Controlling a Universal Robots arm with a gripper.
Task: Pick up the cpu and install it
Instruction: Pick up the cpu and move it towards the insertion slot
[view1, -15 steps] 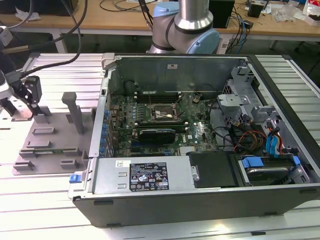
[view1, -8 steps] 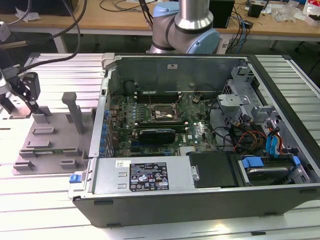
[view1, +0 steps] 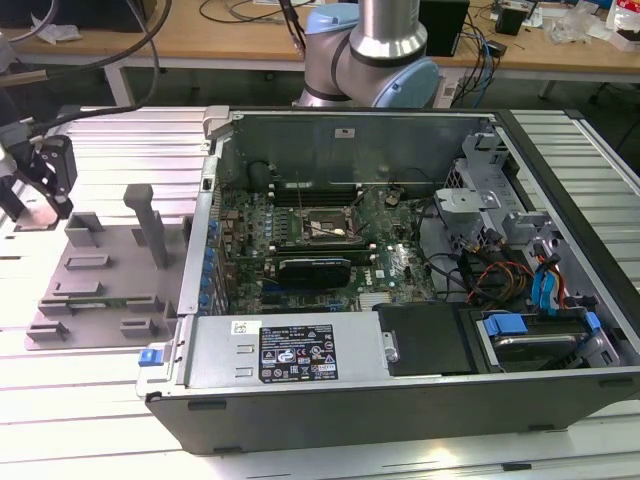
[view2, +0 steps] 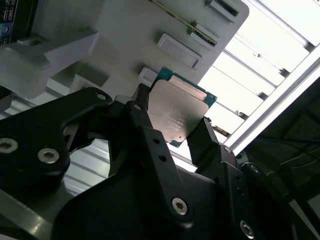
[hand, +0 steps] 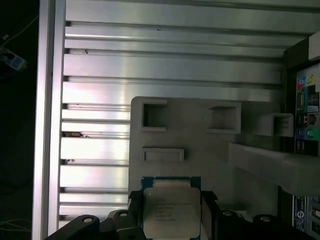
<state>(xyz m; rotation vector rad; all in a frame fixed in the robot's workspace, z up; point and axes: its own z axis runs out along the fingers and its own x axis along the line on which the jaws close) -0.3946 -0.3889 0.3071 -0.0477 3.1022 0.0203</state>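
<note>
Your gripper (view2: 176, 122) has the cpu (view2: 179, 107): the small flat square chip with a silvery-grey metal top and a thin bluish-green edge. The two black fingers (view2: 204, 137) are clenched on opposite edges of it, metal top facing the camera in both wrist views.

In the first wrist view the cpu (hand: 171, 210) sits between the fingers (hand: 209, 204) over the near end of the pale grey plastic fixture plate (hand: 200, 160), just beside its raised rectangular blocks and open pockets. The chip hangs clear of the plate. Behind the plate runs the slotted silver aluminium table (hand: 150, 65).

In the exterior view the gripper (view1: 52, 200) hangs at the far end of that fixture plate (view1: 100, 270), on the exterior view's left. The open dark grey computer case (view1: 400, 400) lies just beside the plate, on the exterior view's right. Inside it, the black rectangular socket frame (view1: 315, 225) on the green motherboard (view1: 390, 265) is well apart from the gripper.
</note>
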